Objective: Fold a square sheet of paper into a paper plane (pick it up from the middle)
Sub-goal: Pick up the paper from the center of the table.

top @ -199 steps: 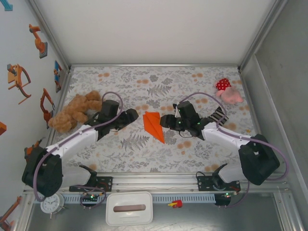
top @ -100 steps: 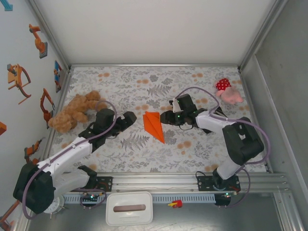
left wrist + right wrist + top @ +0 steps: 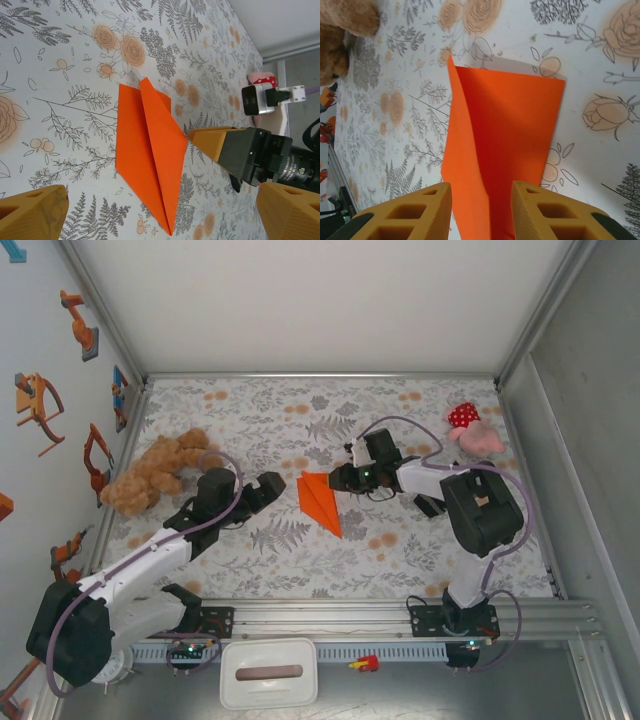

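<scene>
1. The paper plane lies flat in the middle of the table, tip toward the near edge.
2. The left gripper sits just beside it, jaws wide and empty.
3. The right gripper has its jaws partly apart, straddling the plane's wide end.

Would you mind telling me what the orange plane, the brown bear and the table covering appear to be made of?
The paper plane looks like thin matte paper: sharp creases, flat even colour. The teddy bear seems plush fabric, with fuzzy, clumped pile. The table covering is probably printed cloth or vinyl; its floral pattern lies flat, without glare.
</scene>
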{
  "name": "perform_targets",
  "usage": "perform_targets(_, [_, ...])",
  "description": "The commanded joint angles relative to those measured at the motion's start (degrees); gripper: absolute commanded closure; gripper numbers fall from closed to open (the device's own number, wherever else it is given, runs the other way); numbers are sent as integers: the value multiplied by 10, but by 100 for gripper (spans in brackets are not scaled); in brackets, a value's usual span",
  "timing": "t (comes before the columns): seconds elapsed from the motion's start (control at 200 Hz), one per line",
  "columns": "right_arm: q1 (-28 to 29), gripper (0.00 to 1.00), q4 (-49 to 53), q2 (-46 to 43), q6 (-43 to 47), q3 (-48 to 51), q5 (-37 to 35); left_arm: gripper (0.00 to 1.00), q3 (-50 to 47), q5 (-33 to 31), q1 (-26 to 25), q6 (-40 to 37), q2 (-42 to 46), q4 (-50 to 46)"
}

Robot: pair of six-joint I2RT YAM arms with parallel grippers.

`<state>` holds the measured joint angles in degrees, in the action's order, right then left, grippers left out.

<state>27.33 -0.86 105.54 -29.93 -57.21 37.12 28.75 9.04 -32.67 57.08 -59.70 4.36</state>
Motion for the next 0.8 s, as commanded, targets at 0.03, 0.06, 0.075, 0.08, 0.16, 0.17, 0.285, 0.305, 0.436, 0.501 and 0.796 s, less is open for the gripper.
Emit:
perform_targets(0.03, [-1, 64, 5, 15, 23, -23, 15, 4, 4, 18, -4, -13, -8, 10])
perform_targets(0.06, [-1, 64, 6, 19, 25, -24, 17, 4, 6, 21, -4, -14, -11, 11])
perform_targets(0.075, [-1, 64, 6, 21, 25, -24, 18, 4, 6, 23, -4, -14, -13, 13])
perform_targets(0.08, [-1, 64, 6, 22, 25, -25, 18, 4, 6, 24, -3, -14, -14, 13])
perform_targets(0.16, [0, 65, -1, 31, 26, -25, 38, 4, 10, 32, -4, -18, -25, 20])
perform_targets(0.17, [0, 65, -3, 32, 25, -24, 43, 4, 11, 34, -4, -17, -27, 22])
perform_targets(0.285, [1, 68, -10, 37, 32, -25, 61, 4, 22, 46, -4, -21, -37, 18])
perform_targets(0.305, [1, 68, -8, 38, 34, -26, 57, 4, 23, 49, -4, -21, -38, 15])
perform_targets(0.436, [1, 75, 2, 42, 51, -33, 57, 4, 21, 50, -4, -20, -30, 12])
perform_targets(0.501, [1, 82, 0, 39, 56, -33, 58, 4, 20, 53, -4, -22, -26, 14])
perform_targets(0.796, [1, 100, -68, -30, 18, -8, 72, 4, 24, 93, -4, -22, -23, 41])
